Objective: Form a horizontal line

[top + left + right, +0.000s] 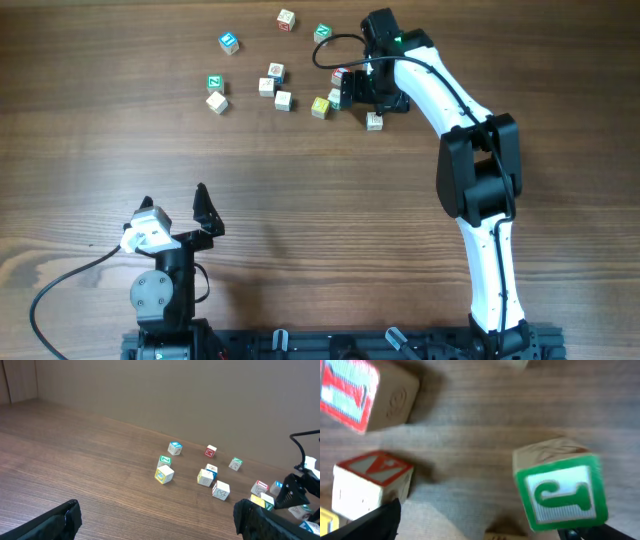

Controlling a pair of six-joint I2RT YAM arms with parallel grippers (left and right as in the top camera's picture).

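The line [283, 100] is not straight yet. It is a crooked string of small cubes at the far side of the bench [320, 230], ending at the yellow cube [320, 106]. Left of the yellow cube lie three pale cubes, two of them touching. Further left, a green cube [214, 83] sits just beside another pale one [217, 101]. Beyond the yellow cube, toward the far edge, a blue cube [229, 42], a red-marked cube [287, 18] and a second green cube [322, 33] lie well apart.

The right fingers [375, 521] crowd the yellow cube's right side, spread wide and clamping nothing. In the wrist view a J cube [560, 492] sits between them, nearer one finger, and an A cube [370, 482] sits by the other. Whether either cube touches a finger I cannot tell. A red cube [360, 390] lies just past them. One more pale cube [374, 121] lies right of the yellow cube, just beside the right arm [470, 150]. A black cable [335, 42] loops above the bench near the second green cube.

From the yellow cube toward the near edge runs bare wood, as far as the left fingers [205, 210], which are wide, hold nothing and are well apart from every cube. In the left wrist view a wall [150, 390] rises close behind the farthest cubes.
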